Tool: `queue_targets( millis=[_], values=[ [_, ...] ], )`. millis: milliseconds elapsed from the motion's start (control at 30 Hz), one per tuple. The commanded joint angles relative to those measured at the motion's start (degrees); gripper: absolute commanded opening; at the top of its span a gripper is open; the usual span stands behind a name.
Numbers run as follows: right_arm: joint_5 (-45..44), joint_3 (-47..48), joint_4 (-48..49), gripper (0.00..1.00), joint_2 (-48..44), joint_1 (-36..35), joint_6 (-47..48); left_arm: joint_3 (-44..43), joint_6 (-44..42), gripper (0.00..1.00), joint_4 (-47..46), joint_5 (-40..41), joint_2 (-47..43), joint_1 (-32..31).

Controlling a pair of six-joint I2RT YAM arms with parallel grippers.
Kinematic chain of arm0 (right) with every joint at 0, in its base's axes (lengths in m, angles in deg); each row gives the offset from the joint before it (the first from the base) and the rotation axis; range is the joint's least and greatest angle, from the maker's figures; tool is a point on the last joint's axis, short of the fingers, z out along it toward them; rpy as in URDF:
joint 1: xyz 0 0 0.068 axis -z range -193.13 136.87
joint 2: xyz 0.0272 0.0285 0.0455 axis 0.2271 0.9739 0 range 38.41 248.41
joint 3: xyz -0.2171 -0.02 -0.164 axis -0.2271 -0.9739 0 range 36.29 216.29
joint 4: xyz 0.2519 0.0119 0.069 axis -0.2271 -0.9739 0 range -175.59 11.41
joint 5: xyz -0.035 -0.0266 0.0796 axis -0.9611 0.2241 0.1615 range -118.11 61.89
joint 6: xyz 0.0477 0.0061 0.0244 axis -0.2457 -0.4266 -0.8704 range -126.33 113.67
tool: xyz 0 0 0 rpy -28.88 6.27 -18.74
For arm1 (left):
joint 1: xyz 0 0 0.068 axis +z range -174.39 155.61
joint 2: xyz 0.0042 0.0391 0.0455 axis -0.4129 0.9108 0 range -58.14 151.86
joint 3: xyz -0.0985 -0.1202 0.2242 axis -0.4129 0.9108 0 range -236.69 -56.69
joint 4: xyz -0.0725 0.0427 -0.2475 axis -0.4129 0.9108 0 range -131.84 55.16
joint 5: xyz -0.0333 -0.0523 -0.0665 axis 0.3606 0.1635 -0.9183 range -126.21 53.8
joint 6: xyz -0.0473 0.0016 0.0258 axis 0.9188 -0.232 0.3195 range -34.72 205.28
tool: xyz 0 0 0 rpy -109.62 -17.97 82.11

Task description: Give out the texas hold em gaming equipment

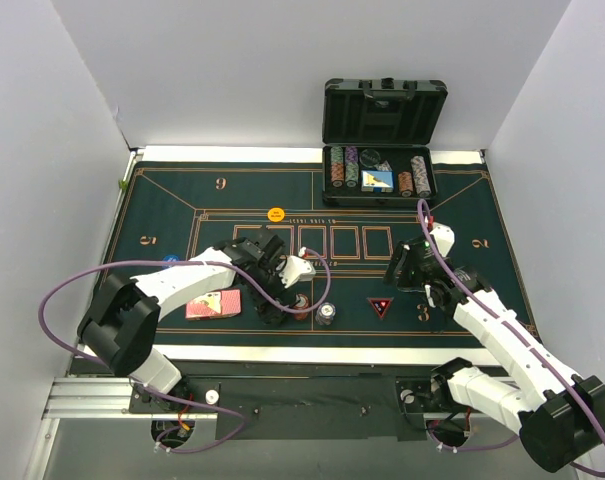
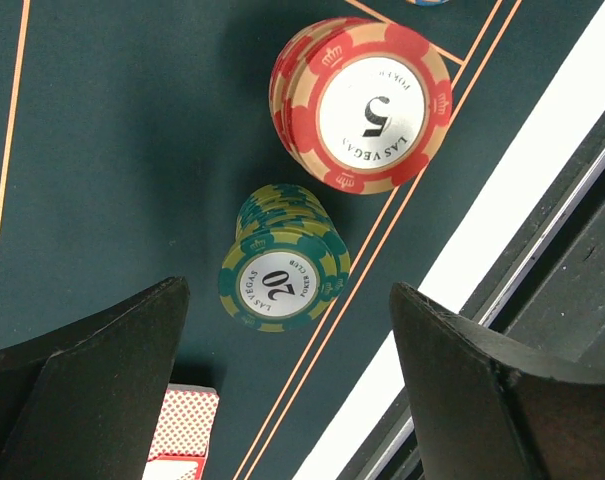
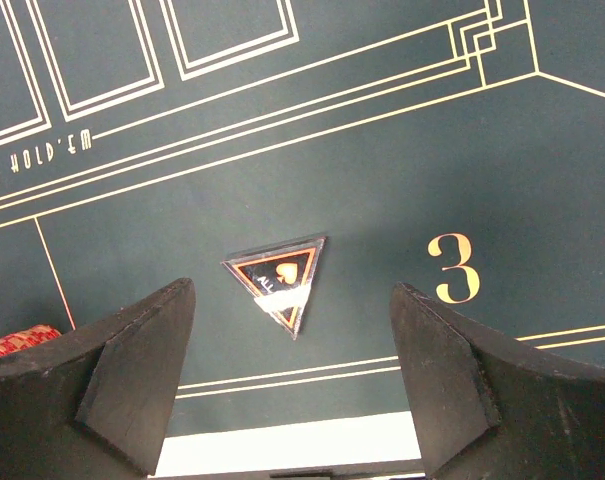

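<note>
Where the dark green felt mat with orange lines [image 1: 162, 200] is spread over the table, most of the surface is covered by it, and the open black hard plastic case [image 1: 384, 110] is set at its far right edge, lid raised, with rows of stripe-edged poker chips [image 1: 344, 167] stored in its tray. The left gripper [image 2: 290, 300] is held low over the near middle of the mat, its two black fingers [image 2: 82, 390] spread wide and nothing gripped between them. The right gripper [image 3: 292, 290] is held over the right part of the mat, near the printed numeral 3 [image 3: 452, 268], its fingers likewise parted and empty. A small pile of pink-red-backed playing cards [image 1: 214, 305] is laid on the mat just to the left of the left gripper. Directly ahead of the left fingers, a stack of green stripe-edged chips [image 2: 282, 275] marked 20 is stood on the felt, framed between the fingers but touched by neither. A stack of red chips [image 2: 367, 105] marked 5 is placed just beyond it, and both are set beside the double orange line along the near border. A pale-topped chip stack [image 1: 325, 315] is seen next along to the right. Below the right gripper a small black triangular marker [image 3: 279, 280] with a red-orange rim is laid flat on the felt. A small orange button disc [image 1: 275, 214] is placed farther back near the centre, and a small blue button disc [image 1: 170, 261] is partly hidden by the left arm.
</note>
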Motion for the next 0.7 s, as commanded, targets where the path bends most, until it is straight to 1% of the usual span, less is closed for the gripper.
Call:
queue_targets(
  millis=[0,33,200,467,567,633,667],
  values=[
    [-0.4,-0.5,-1.72,0.74,-1.27,0.72,0.38,-2.27,0.65,0.9,-2.37,-1.94,0.44,-0.42],
    [-0.4,-0.5,-1.81,0.74,-1.36,0.8,0.38,-2.18,0.65,0.87,-2.28,-1.95,0.7,-0.34],
    [-0.14,-0.67,-1.81,0.73,-1.45,0.89,0.3,-1.83,0.65,0.78,-3.07,-1.59,0.96,-0.34],
    [-0.14,-0.85,-1.81,0.73,-1.71,0.98,0.29,-1.48,0.47,0.73,-4.13,-0.45,2.11,-0.78],
    [-0.14,-0.76,-1.81,0.73,-1.62,1.07,0.47,-1.48,0.47,0.7,-4.22,-0.72,2.37,-0.86],
    [-0.05,-0.85,-1.81,0.72,-1.62,1.15,0.47,-1.48,0.21,0.65,-4.22,-0.37,2.11,-0.95],
    [-0.05,-0.85,-1.81,0.72,-1.71,1.15,0.3,-1.3,0.21,0.61,-3.96,-0.36,1.93,-0.95]
  ],
)
